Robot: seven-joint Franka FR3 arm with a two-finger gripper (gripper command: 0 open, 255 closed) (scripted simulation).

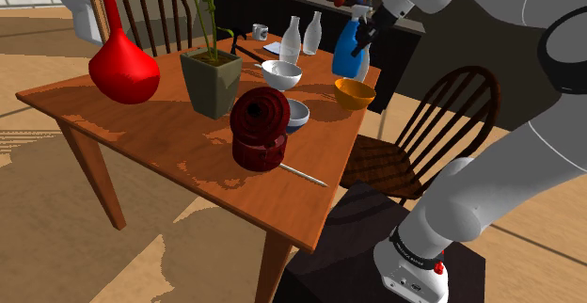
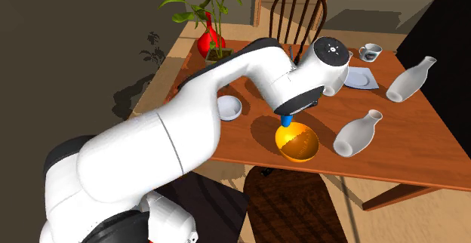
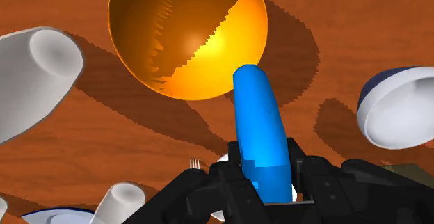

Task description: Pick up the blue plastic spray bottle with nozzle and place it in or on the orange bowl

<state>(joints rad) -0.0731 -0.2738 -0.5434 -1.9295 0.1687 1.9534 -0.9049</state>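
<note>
pincer [image 3: 264, 184] pinching the blue spray bottle [image 3: 259, 125]; bottle hangs over the orange bowl [image 3: 188, 38] edge

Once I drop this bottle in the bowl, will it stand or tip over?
Probably tips: the bottle is tall and narrow, the bowl round-bottomed and shallow, so it will likely lean on the rim. Its smooth rounded body may also roll.

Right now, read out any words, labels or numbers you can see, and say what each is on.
Nothing can be read.
On the band round the arm's base: dark lettering, too small to read.
On the blue spray bottle and the orange bowl: no label shows.
</note>
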